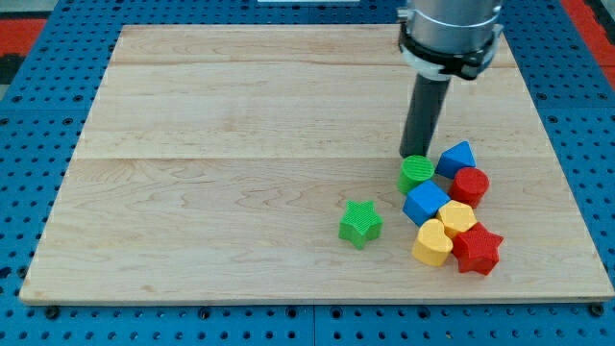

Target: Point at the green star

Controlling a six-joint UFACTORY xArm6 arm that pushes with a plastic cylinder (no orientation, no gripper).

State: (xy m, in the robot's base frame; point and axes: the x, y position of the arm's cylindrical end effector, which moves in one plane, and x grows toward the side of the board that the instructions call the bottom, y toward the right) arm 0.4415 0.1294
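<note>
The green star lies alone on the wooden board, right of centre toward the view's bottom. My tip is the lower end of a dark rod at the view's upper right. It stands just above the green round block, touching or nearly touching its top edge. The green star is apart from my tip, down and to the left of it.
A cluster sits right of the star: a blue block, a red round block, a blue cube, a yellow block, a yellow heart and a red star. A blue pegboard surrounds the board.
</note>
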